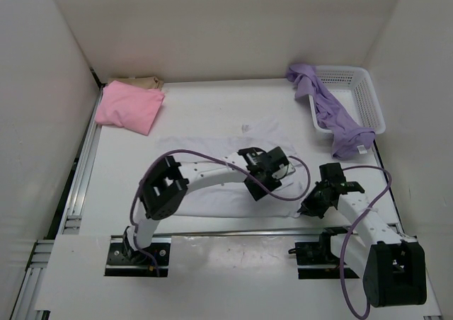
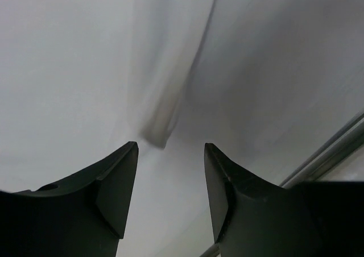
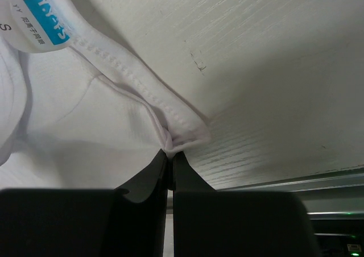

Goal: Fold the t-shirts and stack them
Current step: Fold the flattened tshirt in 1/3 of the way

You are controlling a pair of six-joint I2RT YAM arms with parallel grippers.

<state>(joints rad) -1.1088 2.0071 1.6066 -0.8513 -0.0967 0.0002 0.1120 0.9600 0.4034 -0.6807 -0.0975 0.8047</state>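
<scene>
Now white shirt (image 1: 212, 150) lies flat mid-frame for folding. Lavender shirt (image 1: 333, 115) drapes over basket (image 1: 364, 93) upper right, likely waiting. Folded pink shirt (image 1: 129, 106) overlaps tan shirt (image 1: 141, 83) upper left, the stack. Right gripper (image 3: 169, 154) pinches white shirt's seamed edge, probably to fold; left gripper (image 2: 170, 154) is spread above the cloth, empty.

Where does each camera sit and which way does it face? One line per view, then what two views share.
Top external: above and behind, looking down on table, white shirt, pink shirt; left arm and right arm show.
Left wrist: on left arm, facing down at white shirt; open left gripper shows.
Right wrist: on right arm, facing shirt's seamed edge; shut right gripper pinches it.
Shared: the white shirt.
</scene>
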